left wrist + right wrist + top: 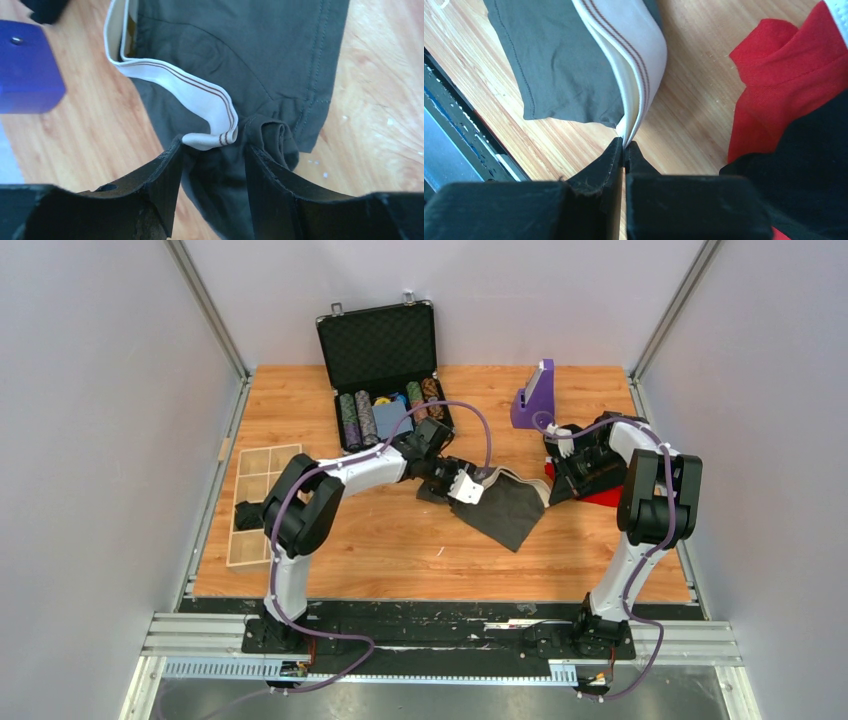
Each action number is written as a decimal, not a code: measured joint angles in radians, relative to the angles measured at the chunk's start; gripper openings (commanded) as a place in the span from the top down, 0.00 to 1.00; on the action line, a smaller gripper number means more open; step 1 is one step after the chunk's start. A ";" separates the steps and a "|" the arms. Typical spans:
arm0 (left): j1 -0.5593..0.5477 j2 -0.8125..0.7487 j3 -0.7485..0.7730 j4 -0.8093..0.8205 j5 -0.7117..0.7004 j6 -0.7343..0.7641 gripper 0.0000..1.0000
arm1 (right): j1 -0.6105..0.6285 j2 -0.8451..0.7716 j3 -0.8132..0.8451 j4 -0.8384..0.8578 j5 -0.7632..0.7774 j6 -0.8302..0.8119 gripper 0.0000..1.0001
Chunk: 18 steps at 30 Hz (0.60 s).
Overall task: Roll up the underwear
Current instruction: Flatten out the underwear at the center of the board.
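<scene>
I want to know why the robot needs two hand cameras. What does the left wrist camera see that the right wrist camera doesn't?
Only the left wrist view: a blue-purple block at the edge, and the left gripper, its fingers apart with bunched cloth of the underwear between them. Only the right wrist view: a red garment, a black garment against it, and the right gripper pinched shut on the white waistband. Both: the grey underwear with that striped waistband, lying on the wooden table.
</scene>
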 measured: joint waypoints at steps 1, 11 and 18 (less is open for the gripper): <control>-0.003 -0.002 0.000 0.022 -0.002 0.000 0.41 | 0.000 0.000 0.000 0.000 0.000 0.000 1.00; -0.008 -0.071 -0.065 0.203 -0.093 -0.030 0.40 | 0.000 0.000 0.000 0.000 -0.001 0.015 1.00; 0.008 -0.137 -0.104 0.203 -0.052 0.013 0.39 | 0.000 0.000 0.000 0.000 -0.001 0.019 1.00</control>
